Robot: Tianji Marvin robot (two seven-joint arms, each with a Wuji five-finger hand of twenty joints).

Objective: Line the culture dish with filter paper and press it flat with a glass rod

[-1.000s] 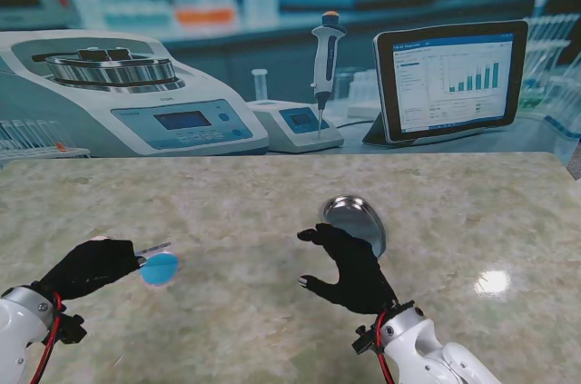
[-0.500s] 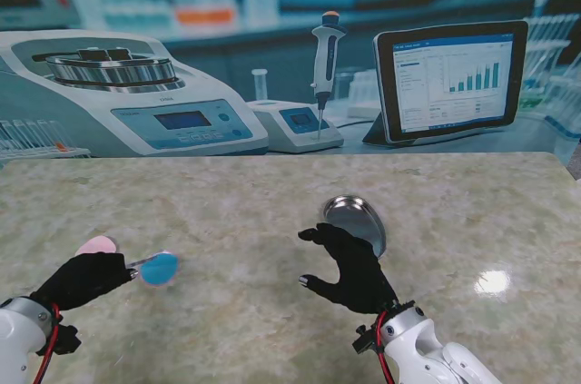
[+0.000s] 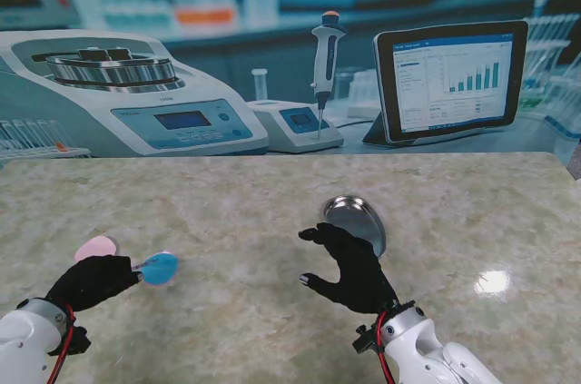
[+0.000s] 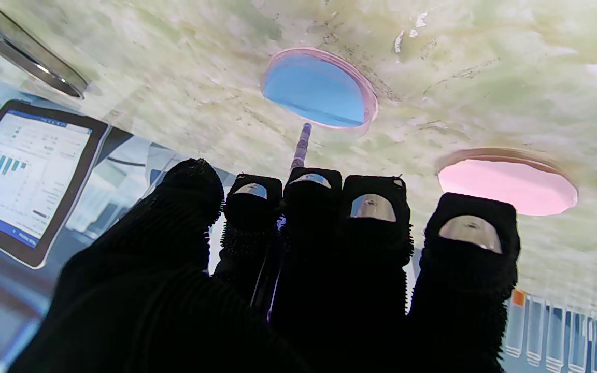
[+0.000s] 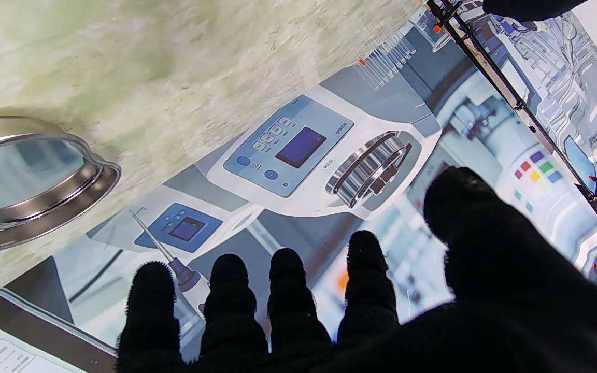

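Stand view: left hand [image 3: 93, 280] clamps glass rod [image 4: 300, 146] beside blue paper [image 3: 161, 268]; right hand [image 3: 352, 264], fingers spread and empty; rod could skid off.

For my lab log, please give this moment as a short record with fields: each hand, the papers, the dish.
left hand: shut on glass rod, tip near the blue paper
right hand: open, holds nothing, beside the dish
blue paper: flat on table
pink paper: flat on table, left of blue
metal dish: no paper seen inside
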